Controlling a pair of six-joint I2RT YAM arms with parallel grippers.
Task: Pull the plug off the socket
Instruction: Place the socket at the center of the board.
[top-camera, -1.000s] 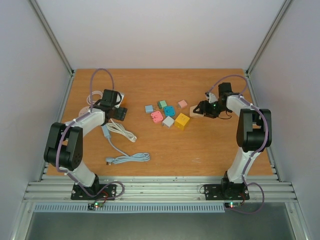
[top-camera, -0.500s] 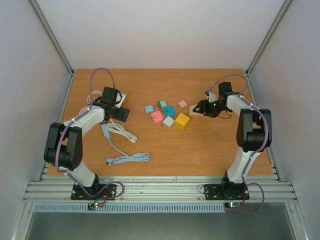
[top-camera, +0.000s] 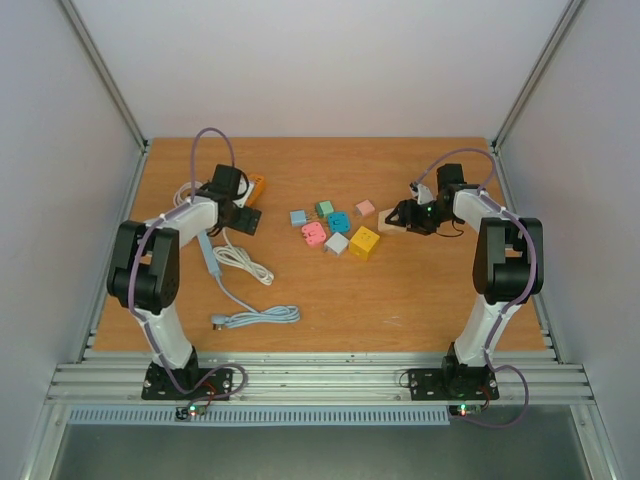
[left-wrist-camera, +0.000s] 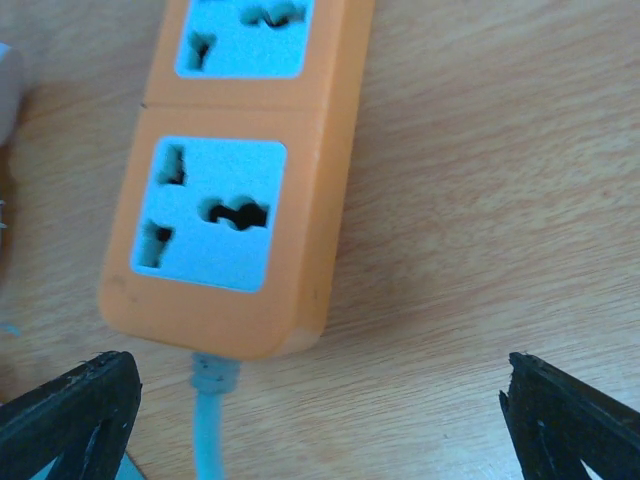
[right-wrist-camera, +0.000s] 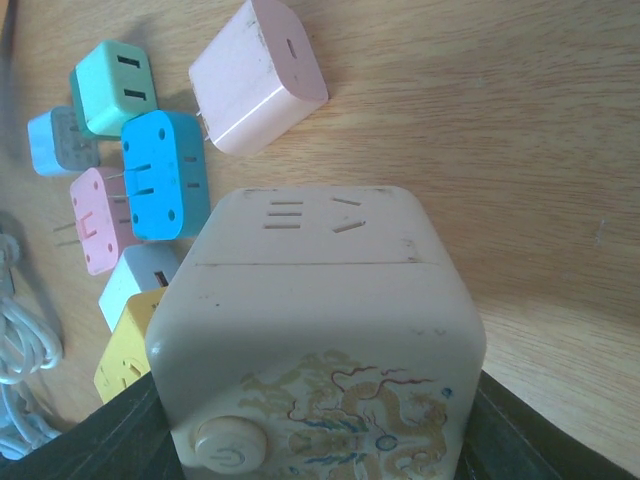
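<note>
Orange socket strip (left-wrist-camera: 235, 170) sits beneath the down-pointing left arm's (top-camera: 185, 218) wide jaws; right jaws seemingly clamp a cream cube (right-wrist-camera: 320, 330).

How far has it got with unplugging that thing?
Looks mostly done: both sockets seen on the orange strip are empty, and the left gripper hangs open over it. The right gripper grips a cream cube. Whether plugs remain elsewhere is unclear.

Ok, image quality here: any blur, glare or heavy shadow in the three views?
Top external: evenly lit, sharp, only soft shadows on the table. Left wrist: orange power strip crisp, no glare; fingertips nearly black. Right wrist: cream socket cube has its near face in shadow; blue adapter sharp.
</note>
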